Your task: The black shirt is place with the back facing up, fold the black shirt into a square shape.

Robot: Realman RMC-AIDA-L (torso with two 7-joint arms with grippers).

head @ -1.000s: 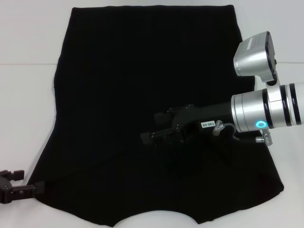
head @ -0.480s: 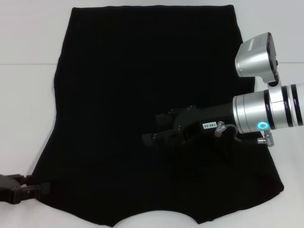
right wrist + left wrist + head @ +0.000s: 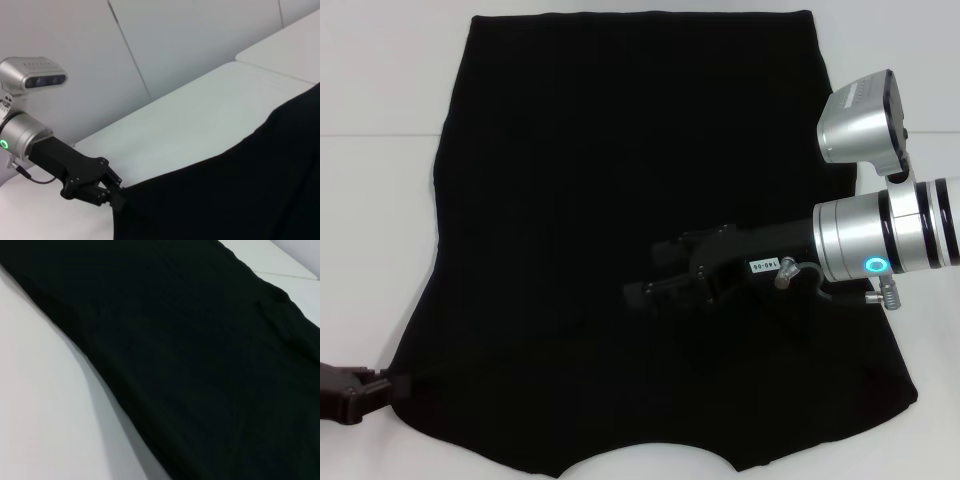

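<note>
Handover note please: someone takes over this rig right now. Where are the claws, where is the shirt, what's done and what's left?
Left claw: at the shirt's near left corner, apparently pinching the edge; grip not confirmed.
Right claw: open, hovering over the shirt's middle right, holding nothing.
Shirt: spread flat on the white table, neckline nearest the robot.
Done: no fold visible.
Left: every fold to make the square.

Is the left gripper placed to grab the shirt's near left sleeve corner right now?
Probably yes: the left gripper already sits at the near left corner of the black shirt, with nothing between them. Whether it has closed on the fabric isn't clear.
</note>
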